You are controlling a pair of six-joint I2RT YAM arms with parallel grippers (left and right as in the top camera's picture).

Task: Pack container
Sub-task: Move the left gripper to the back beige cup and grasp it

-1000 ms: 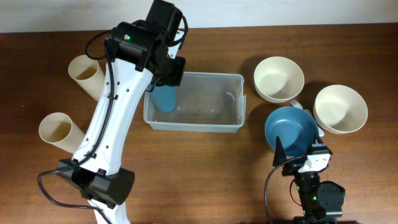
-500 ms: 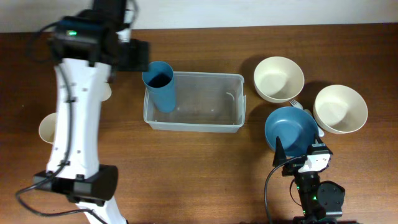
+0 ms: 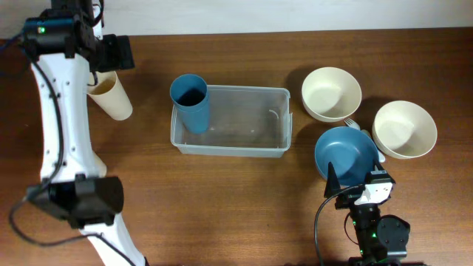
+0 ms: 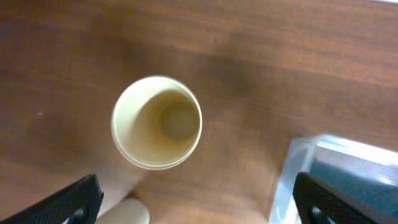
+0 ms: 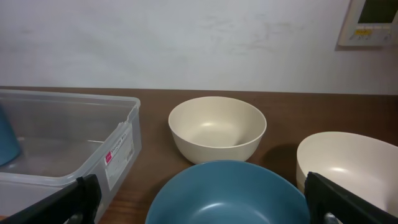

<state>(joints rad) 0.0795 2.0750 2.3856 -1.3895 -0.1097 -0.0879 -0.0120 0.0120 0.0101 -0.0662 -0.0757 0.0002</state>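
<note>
A second ago the left gripper (image 4: pixel 196 198) was high over the left end of the clear, translucent plastic rectangular container (image 3: pixel 247 122), above the tall blue plastic cup (image 3: pixel 189 102). It has since opened and swung away to the far left of the brown wooden table (image 3: pixel 222 199). The cup now stands free inside the container's left end, with nothing touching it. The container itself sits in the middle of the table, in the same place as before, and apart from the cup its floor looks bare. The left gripper's fingers are spread wide. Its wrist camera looks straight down into the mouth of an upright cream plastic cup (image 4: pixel 157 122), which lies ahead of the fingers rather than between them. So one item appears packed, and the arm seems lined up for the next. My guess is that it will come down around this cream cup and carry it to the free space beside the blue one. The right gripper (image 3: pixel 355 183) has not moved. Its fingers are also spread and empty, and it waits near the front edge in front of the blue round plastic bowl (image 3: pixel 346 154). A cream round bowl (image 3: pixel 331 94) and a second cream bowl (image 3: pixel 404 129) sit beyond, all three outside the container.
</note>
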